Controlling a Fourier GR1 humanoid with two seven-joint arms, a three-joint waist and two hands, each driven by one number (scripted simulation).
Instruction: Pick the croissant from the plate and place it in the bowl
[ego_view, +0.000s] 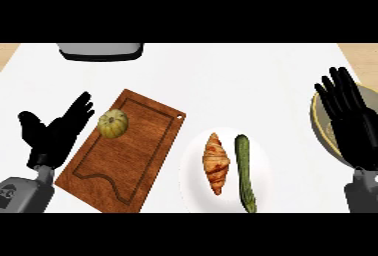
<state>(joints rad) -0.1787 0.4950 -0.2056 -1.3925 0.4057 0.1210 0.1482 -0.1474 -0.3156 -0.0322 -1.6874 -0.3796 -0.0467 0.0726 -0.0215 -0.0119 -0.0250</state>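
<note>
A golden-brown croissant (215, 163) lies lengthwise on a white plate (193, 170) at the lower middle of the counter. A green cucumber (246, 172) lies beside it on the plate's right side. The bowl (322, 131), with a pale rim, stands at the right edge, and my right hand (353, 120) hovers over it, open with straight fingers, hiding much of the bowl. My left hand (57, 131) is open at the left, its fingers just left of the cutting board. Neither hand touches the croissant.
A brown wooden cutting board (125, 152) lies tilted left of the plate, with a small yellow-green squash (113, 123) on its upper part. A grey appliance (100, 49) sits at the counter's far edge.
</note>
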